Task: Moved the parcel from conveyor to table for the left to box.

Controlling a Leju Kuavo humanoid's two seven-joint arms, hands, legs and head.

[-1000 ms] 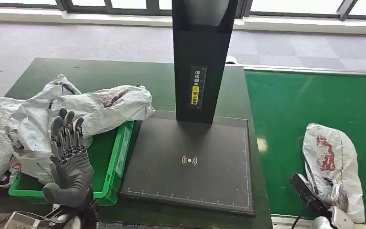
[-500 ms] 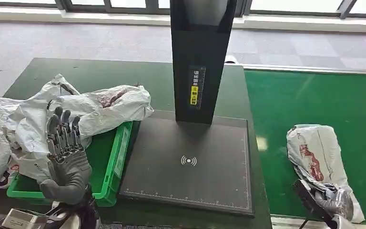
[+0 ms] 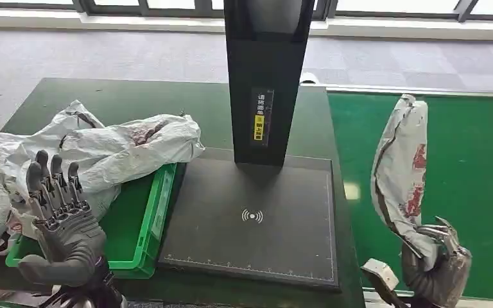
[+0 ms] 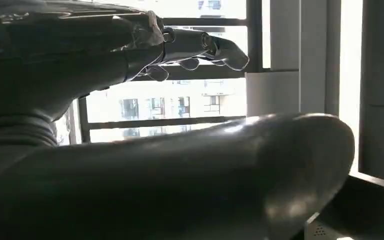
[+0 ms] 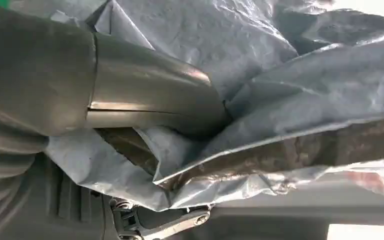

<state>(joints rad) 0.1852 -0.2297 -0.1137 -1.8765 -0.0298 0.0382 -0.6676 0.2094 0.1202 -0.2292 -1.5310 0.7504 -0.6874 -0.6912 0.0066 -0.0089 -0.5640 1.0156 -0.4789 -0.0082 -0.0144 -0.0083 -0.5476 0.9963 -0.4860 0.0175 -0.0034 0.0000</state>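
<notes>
Parcel [image 3: 399, 168] at frame right: thin grey plastic film, crinkled, slight sheen, red print. Right hand [image 3: 440, 269] gripping it: dark glossy metal-look fingers, smooth thumb shell. Left hand [image 3: 61, 221], lower left: matt dark grey plastic, ribbed. Bags [image 3: 112, 151] on the left: same wrinkled grey film. Crate [image 3: 157, 208]: glossy green hard plastic. Scanner pad [image 3: 257, 218], centre: matt black, fine-textured. Conveyor [image 3: 481, 167]: matt green belt.

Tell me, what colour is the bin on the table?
Bright green bin, clearest in the head view.
</notes>
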